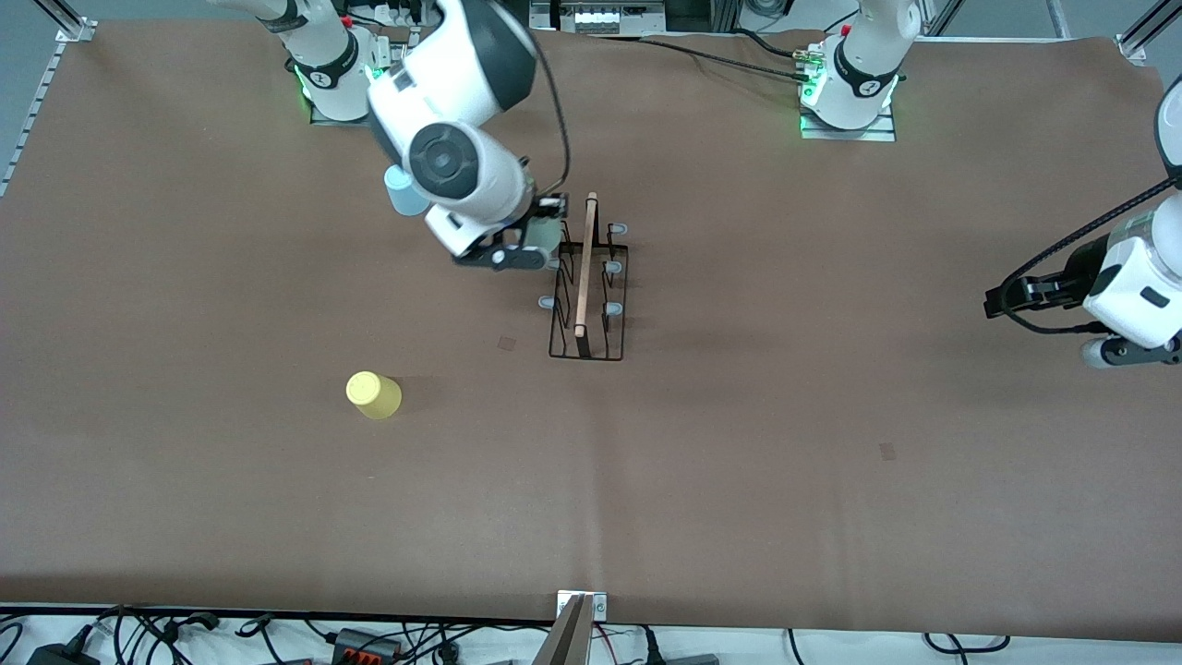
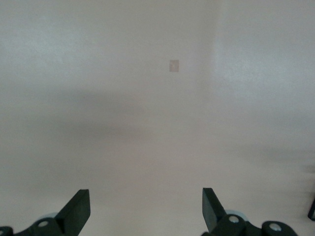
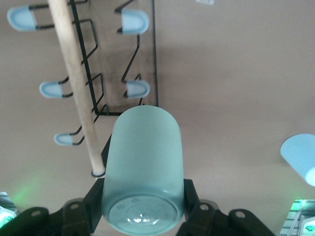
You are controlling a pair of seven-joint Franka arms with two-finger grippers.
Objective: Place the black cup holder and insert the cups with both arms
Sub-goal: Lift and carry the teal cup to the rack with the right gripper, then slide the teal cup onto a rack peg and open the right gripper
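Seen from above: brown table w/ two white robot arms. The black cup holder (image 1: 588, 282) stands upright mid-table, wooden rod (image 1: 584, 266) along its top, grey-capped prongs (image 1: 615, 308) sticking out on both sides. The right gripper (image 1: 540, 242) hovers over the holder's end nearest the robot bases, fingers clamped on the mint green cup (image 3: 142, 169). In the right wrist view the cup is held roughly upside down betw. the fingers, base toward the camera, mouth toward the rack, prob. so the open end can slide onto a prong; it sits just beside the rod, not yet on any prong. The light blue cup (image 1: 404, 192) stands on the table by the right arm's base, partly hidden by that arm. The yellow cup (image 1: 373, 394) sits alone, nearer the front camera than the holder, toward the right arm's end. The left gripper (image 1: 1016, 300) waits over bare table at the left arm's end, well apart from everything; its fingers (image 2: 78, 209) are spread wide, holding nothing. No readable brand or text; faint embossed marks on the mint cup's base, too small to read.
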